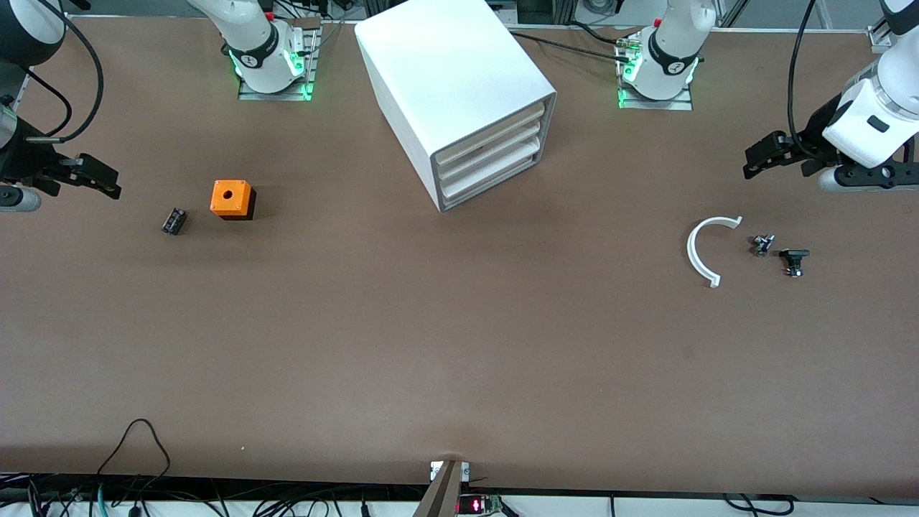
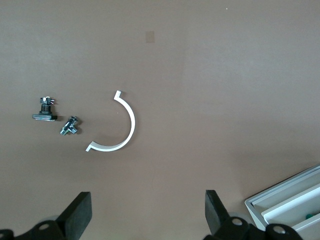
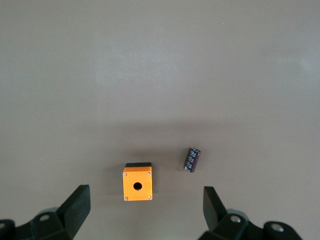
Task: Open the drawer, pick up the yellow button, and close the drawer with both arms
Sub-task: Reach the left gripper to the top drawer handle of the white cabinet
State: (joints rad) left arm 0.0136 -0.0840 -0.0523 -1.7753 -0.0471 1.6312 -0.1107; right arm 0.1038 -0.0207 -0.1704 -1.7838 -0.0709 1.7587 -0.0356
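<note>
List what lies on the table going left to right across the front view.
Black cylinder → orange cube → cabinet → white arc → metal fitting → black part.

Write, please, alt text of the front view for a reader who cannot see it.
A white cabinet with all three drawers shut, the top drawer included, stands on a brown table. The left pincer and the right pincer hang open over the table's two ends.
</note>
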